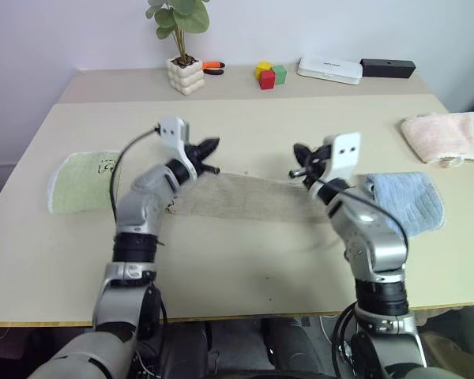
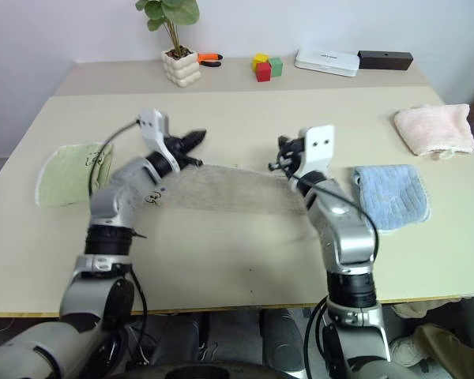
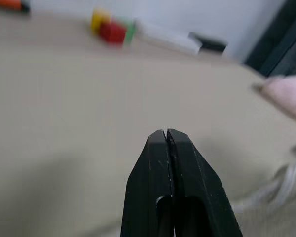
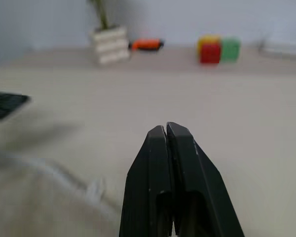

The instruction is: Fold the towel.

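The beige-tan towel (image 1: 249, 197) lies as a long flat strip across the middle of the table (image 1: 245, 260). My left gripper (image 1: 215, 145) is shut and hovers over the towel's left end, pointing level toward the table's far right. Its wrist view shows the black fingers (image 3: 158, 163) pressed together with nothing between them, and towel (image 3: 281, 217) below. My right gripper (image 1: 298, 151) is shut as well, above the towel's right end. In its wrist view the closed fingers (image 4: 185, 163) hold nothing, with the towel's whitish edge (image 4: 64, 173) beneath.
A pale green folded towel (image 1: 83, 181) lies at the left, a light blue one (image 1: 407, 197) at the right, a pink one (image 1: 442, 136) beyond it. Along the back stand a potted plant (image 1: 185, 75), an orange tool (image 1: 213, 67), coloured blocks (image 1: 270, 75), a white box (image 1: 329, 69) and a black box (image 1: 387, 68).
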You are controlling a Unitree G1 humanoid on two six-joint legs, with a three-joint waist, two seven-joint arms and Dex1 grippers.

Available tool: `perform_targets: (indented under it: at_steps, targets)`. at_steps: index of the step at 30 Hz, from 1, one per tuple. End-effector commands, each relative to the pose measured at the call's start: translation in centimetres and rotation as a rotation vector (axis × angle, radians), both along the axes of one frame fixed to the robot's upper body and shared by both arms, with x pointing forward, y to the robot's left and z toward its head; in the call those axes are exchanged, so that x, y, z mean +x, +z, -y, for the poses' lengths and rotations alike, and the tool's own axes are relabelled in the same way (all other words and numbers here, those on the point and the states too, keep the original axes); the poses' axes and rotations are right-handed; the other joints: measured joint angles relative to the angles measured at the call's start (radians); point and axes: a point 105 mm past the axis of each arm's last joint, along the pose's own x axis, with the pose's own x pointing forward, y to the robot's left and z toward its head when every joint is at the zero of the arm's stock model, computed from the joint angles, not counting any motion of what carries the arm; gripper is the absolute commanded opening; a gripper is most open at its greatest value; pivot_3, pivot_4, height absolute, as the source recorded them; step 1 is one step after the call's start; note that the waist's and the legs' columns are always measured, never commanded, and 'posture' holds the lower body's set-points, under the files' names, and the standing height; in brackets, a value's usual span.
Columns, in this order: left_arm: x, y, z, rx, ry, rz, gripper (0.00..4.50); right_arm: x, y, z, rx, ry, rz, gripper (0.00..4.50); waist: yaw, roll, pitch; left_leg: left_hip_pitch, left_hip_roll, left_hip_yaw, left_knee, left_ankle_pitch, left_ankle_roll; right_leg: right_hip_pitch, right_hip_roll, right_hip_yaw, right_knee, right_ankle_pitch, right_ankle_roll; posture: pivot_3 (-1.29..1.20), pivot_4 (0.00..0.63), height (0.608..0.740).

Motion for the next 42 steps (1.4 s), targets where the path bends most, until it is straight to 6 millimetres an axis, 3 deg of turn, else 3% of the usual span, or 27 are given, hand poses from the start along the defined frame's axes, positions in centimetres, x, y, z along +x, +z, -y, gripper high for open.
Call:
perform_targets:
  at_steps: [1, 4, 7, 10, 17, 22, 26, 30, 32, 37, 41, 42]
  targets:
    - [-0.2, -0.3, 0.2, 0.025, 0.035, 0.011, 0.00, -0.4, -1.1, -1.0, -0.013, -0.011, 0.013, 0.05, -0.001, 0.000, 0.000, 0.000, 0.000, 0.000, 0.000, 0.000, 0.000, 0.000, 0.000, 0.000, 0.000, 0.000, 0.000, 0.00, 0.150, 0.740]
    - [-0.3, -2.3, -0.3, 0.083, 0.045, -0.012, 0.00, -0.3, -4.2, -0.8, -0.105, -0.046, -0.014, 0.05, 0.000, 0.000, 0.000, 0.000, 0.000, 0.000, 0.000, 0.000, 0.000, 0.000, 0.000, 0.000, 0.000, 0.000, 0.000, 0.00, 0.150, 0.740]
    - [0.0, -3.4, -2.0, 0.109, 0.079, -0.040, 0.00, -0.4, -6.8, 1.2, -0.148, -0.117, -0.066, 0.05, 0.000, 0.000, 0.000, 0.000, 0.000, 0.000, 0.000, 0.000, 0.000, 0.000, 0.000, 0.000, -0.001, 0.000, 0.000, 0.00, 0.150, 0.740]
    - [0.0, -4.4, -4.2, 0.155, 0.110, -0.057, 0.00, -0.6, -7.8, 3.5, -0.273, -0.176, -0.054, 0.05, 0.000, 0.000, -0.001, 0.001, 0.000, 0.000, 0.000, 0.000, 0.000, 0.001, 0.000, 0.000, -0.001, 0.000, 0.000, 0.00, 0.150, 0.740]
    - [0.1, -4.9, -9.3, 0.212, 0.205, -0.065, 0.00, -0.2, -6.9, 9.4, -0.331, -0.349, -0.062, 0.05, -0.001, -0.002, -0.002, 0.002, 0.000, 0.000, -0.001, 0.000, 0.000, 0.002, 0.000, 0.000, -0.001, 0.000, 0.000, 0.00, 0.150, 0.740]
    - [0.4, -3.7, -11.1, 0.212, 0.259, -0.022, 0.00, 0.0, -6.9, 10.5, -0.332, -0.375, -0.085, 0.05, -0.003, -0.002, -0.002, 0.003, 0.000, 0.000, -0.001, 0.000, 0.000, 0.002, 0.001, 0.000, -0.001, 0.000, 0.000, 0.00, 0.150, 0.740]
    - [0.3, -3.0, -11.3, 0.233, 0.254, 0.019, 0.00, 0.1, -6.8, 10.4, -0.301, -0.378, -0.096, 0.05, 0.000, -0.002, -0.002, 0.002, 0.000, 0.000, -0.001, 0.000, 0.000, 0.002, 0.000, 0.000, -0.001, 0.000, 0.000, 0.00, 0.150, 0.740]
    - [0.0, -2.8, -11.1, 0.217, 0.245, 0.015, 0.00, 0.6, -5.6, 10.0, -0.262, -0.369, -0.076, 0.05, 0.000, -0.002, -0.002, 0.002, 0.000, 0.000, -0.001, 0.000, 0.000, 0.002, 0.000, 0.000, -0.001, 0.000, 0.000, 0.00, 0.150, 0.740]
    - [-0.3, -2.7, -11.0, 0.195, 0.225, 0.016, 0.00, 0.9, -4.2, 10.2, -0.144, -0.365, -0.058, 0.05, -0.001, -0.002, -0.002, 0.002, 0.000, 0.000, -0.001, 0.000, 0.000, 0.002, 0.000, 0.000, -0.001, 0.000, 0.000, 0.00, 0.150, 0.740]
    - [-1.1, -1.4, -10.1, 0.216, 0.115, 0.073, 2.21, 0.6, -0.5, 9.2, -0.035, -0.228, 0.023, 2.24, -0.001, -0.002, -0.002, 0.002, 0.000, 0.000, -0.001, 0.000, 0.000, 0.002, 0.000, 0.000, -0.002, 0.000, 0.000, 0.00, 0.150, 0.740]
    - [-1.5, 0.7, -9.8, 0.231, 0.003, 0.141, 4.16, -1.1, 1.9, 9.7, 0.080, -0.158, 0.043, 4.25, 0.001, -0.002, -0.002, 0.001, 0.000, 0.000, -0.001, 0.000, 0.000, 0.001, 0.000, 0.000, -0.002, 0.000, 0.000, 0.00, 0.150, 0.740]
    - [-1.7, 1.1, -9.8, 0.246, -0.027, 0.155, 4.42, -1.7, 2.1, 9.7, 0.121, -0.135, 0.029, 4.46, 0.003, -0.002, -0.001, 0.001, 0.000, 0.000, -0.001, 0.000, 0.000, 0.001, 0.000, 0.000, -0.002, 0.000, 0.000, 0.00, 0.150, 0.740]
